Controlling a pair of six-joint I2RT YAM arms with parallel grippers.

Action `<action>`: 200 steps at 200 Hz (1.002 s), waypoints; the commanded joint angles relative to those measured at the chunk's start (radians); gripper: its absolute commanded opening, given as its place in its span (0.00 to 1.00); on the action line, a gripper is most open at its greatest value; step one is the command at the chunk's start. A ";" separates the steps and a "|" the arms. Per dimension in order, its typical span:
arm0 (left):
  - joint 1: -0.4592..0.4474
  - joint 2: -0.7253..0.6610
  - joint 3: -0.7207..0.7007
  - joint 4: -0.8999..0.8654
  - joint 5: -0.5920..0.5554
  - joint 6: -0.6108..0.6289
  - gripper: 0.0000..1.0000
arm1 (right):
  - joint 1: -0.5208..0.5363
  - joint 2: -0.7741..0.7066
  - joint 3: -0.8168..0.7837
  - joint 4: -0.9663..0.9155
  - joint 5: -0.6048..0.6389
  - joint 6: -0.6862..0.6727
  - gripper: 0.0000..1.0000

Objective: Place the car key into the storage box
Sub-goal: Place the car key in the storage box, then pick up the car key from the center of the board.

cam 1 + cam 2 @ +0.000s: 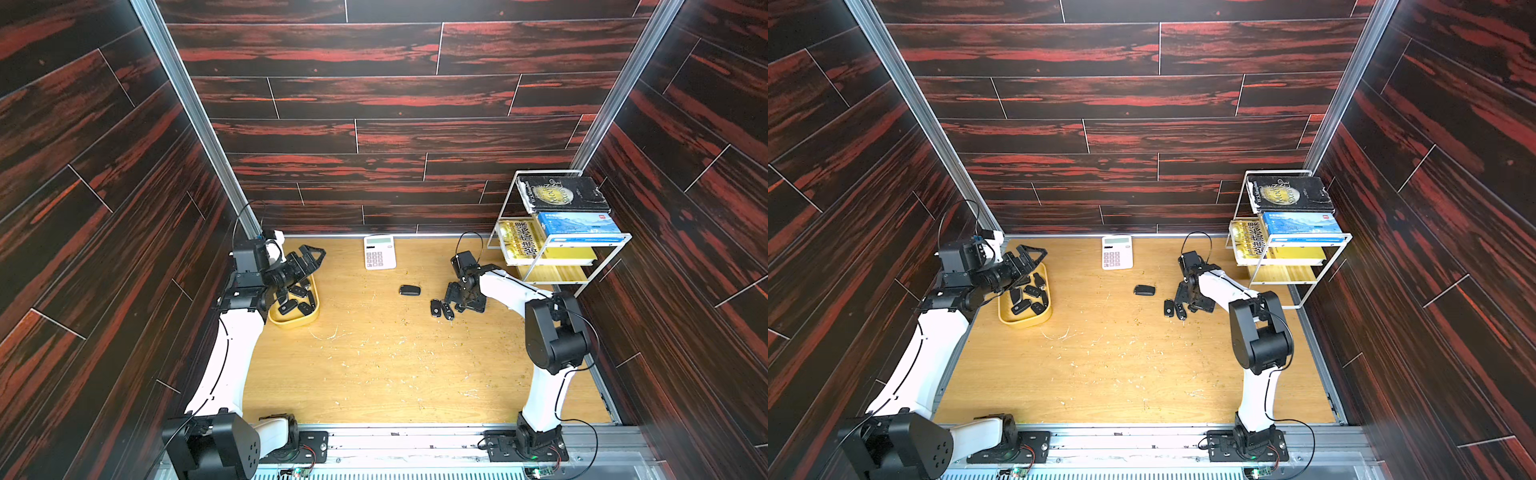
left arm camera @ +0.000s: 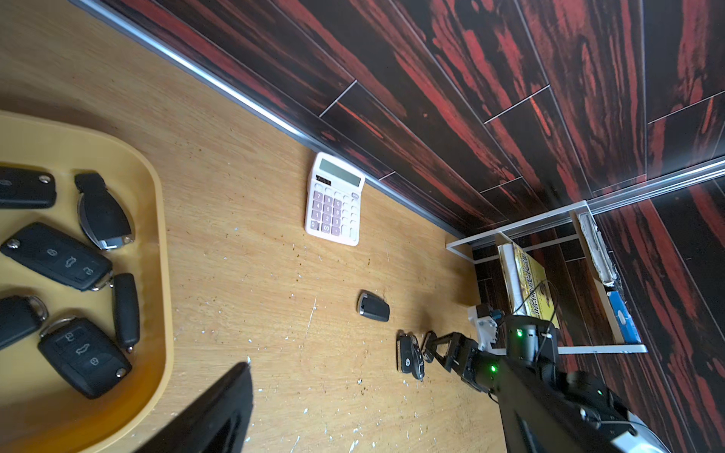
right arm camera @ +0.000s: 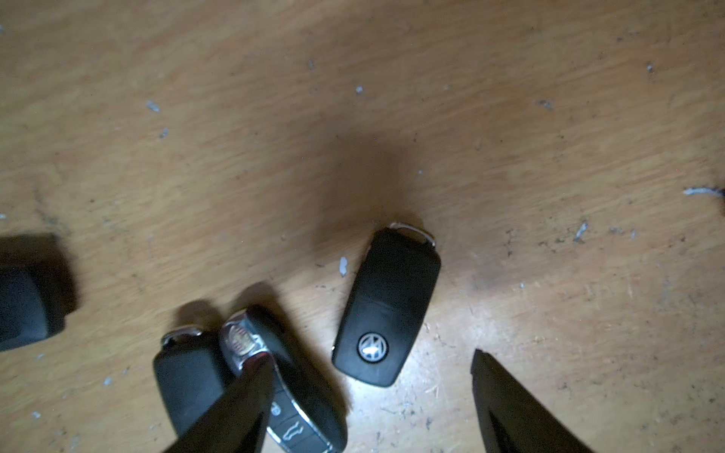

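The scuffed wooden table [image 1: 374, 374] carries the yellow storage box [image 1: 293, 323], a white calculator [image 1: 379, 252], a lone car key [image 1: 410, 290], three clustered keys [image 1: 436, 308] and a wire book rack [image 1: 588, 238].

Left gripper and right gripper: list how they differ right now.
The left gripper is raised at the storage box; the right gripper is low over the table.
Nothing lies between the left gripper's jaws; the right gripper's jaws straddle a logo car key, not yet closed on it.
Shared: both are open and hold nothing.
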 commanded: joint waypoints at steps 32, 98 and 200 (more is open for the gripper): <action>-0.020 -0.024 -0.008 0.018 0.004 0.006 1.00 | -0.010 0.061 0.040 -0.066 0.052 0.111 0.76; -0.028 -0.012 -0.030 0.045 0.011 0.012 1.00 | -0.043 0.082 -0.009 0.002 0.012 0.119 0.65; -0.032 -0.010 -0.045 0.046 0.007 0.018 1.00 | -0.049 0.134 -0.002 0.049 -0.043 0.110 0.53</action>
